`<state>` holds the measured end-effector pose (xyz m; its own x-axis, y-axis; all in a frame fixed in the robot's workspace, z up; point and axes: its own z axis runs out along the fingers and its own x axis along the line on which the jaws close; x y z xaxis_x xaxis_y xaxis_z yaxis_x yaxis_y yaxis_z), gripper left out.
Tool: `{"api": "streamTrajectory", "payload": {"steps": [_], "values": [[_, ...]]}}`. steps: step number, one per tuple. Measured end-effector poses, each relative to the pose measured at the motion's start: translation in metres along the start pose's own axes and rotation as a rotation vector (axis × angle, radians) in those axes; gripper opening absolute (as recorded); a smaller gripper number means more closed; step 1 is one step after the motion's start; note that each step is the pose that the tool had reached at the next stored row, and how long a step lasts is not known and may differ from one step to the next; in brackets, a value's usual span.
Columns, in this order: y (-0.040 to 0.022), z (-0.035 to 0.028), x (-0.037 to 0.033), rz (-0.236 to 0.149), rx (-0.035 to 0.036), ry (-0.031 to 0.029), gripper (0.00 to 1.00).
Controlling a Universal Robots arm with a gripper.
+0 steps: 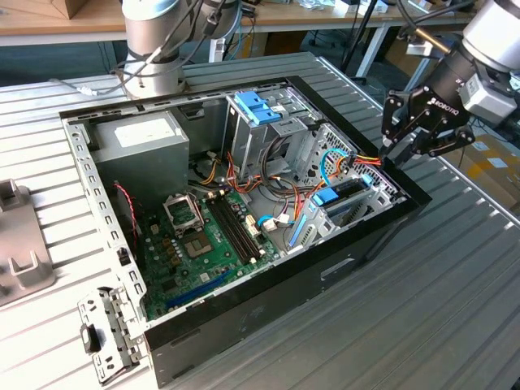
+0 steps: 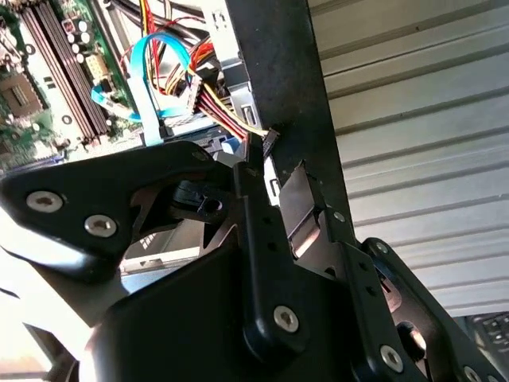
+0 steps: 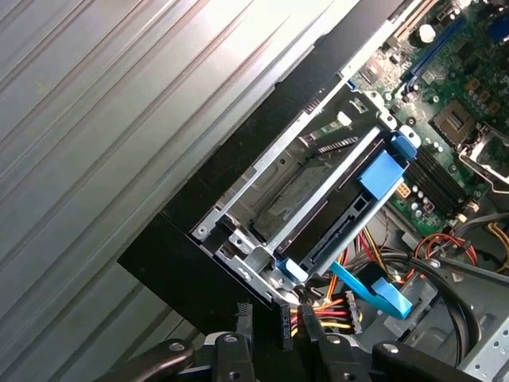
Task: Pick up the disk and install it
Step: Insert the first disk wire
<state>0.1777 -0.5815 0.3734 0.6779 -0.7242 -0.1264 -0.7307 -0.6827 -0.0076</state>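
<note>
The disk, held in a silver frame with a blue tab, lies inside the metal bay at the case corner. In the exterior view the disk is at the case's right end, under a blue tab. My gripper hangs just above the case's right rim, off the end of that bay. In both wrist views its fingers are part open beside a black connector at the end of a red, yellow and orange wire bundle. That connector hangs a short way off the bay's near end.
The open computer case lies on a ribbed metal table. Inside it are a green motherboard, a grey power supply box, a drive cage with blue tabs and a light-blue flat cable. A metal bracket lies beside the case.
</note>
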Motion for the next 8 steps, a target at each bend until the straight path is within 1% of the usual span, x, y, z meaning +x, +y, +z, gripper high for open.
{"api": "streamTrajectory", "payload": {"steps": [5,8], "values": [[-0.0001,0.0054,-0.0001,0.000,-0.0001,-0.0001,0.36],[-0.0011,0.0068,-0.0012,-0.005,-0.0007,-0.0001,0.36]]}}
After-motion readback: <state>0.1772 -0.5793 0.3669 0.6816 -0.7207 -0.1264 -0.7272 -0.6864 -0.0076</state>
